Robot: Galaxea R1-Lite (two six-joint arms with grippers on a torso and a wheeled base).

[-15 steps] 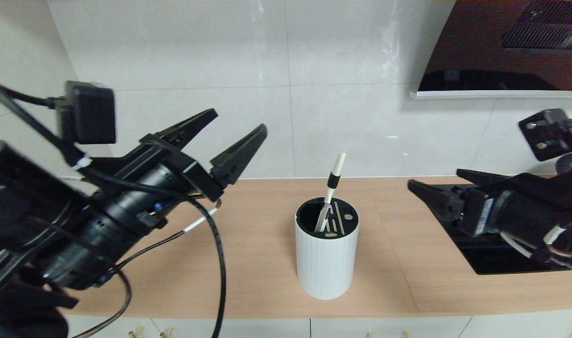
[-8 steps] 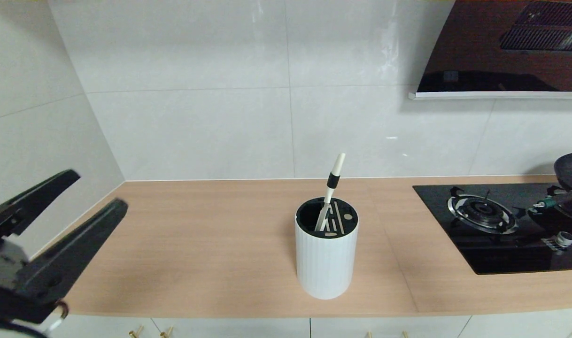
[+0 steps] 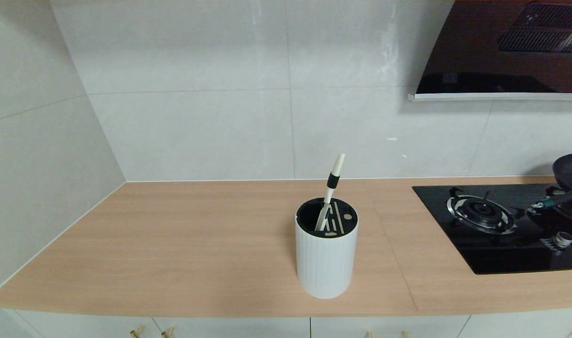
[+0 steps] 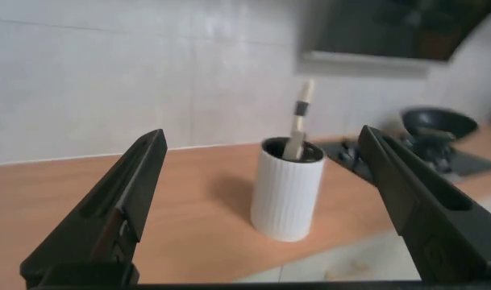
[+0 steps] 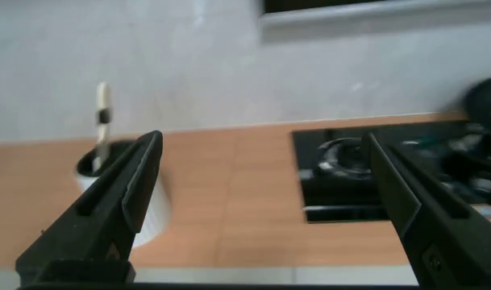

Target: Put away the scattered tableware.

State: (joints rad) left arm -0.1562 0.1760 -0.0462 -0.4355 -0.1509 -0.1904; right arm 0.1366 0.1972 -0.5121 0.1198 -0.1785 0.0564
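"Tableware check: where was the piece?"

"One utensil (image 3: 332,185), with a cream handle and a black band, stood in the white ribbed utensil holder (image 3: 326,263). It leaned toward the wall, and its working end was hidden inside, so I could not tell what kind it was. The holder sat upright on the wooden countertop (image 3: 173,244), toward the front edge, well apart from the gas hob (image 3: 492,230) on the robot's right."

"And the claws?"

"The left gripper (image 4: 261,141) and the right gripper (image 5: 263,141) both had their jaws spread wide with nothing between them. Both were off the counter's front; the left faced the holder, the right the counter and hob."

"How did you expect the utensil to handle?"

"Light and stiff, I judged. The slim handle looked smooth and probably a little slippery. I would have pinched it across the handle just under the black band, then drawn it out along its own lean so it did not lever against the rim."

"And the holder itself?"

"It was tall and narrow, so a sideways nudge might have tipped it. I could not tell its material or weight. If it had to be moved, a hold low on the ribbed wall seemed safest."
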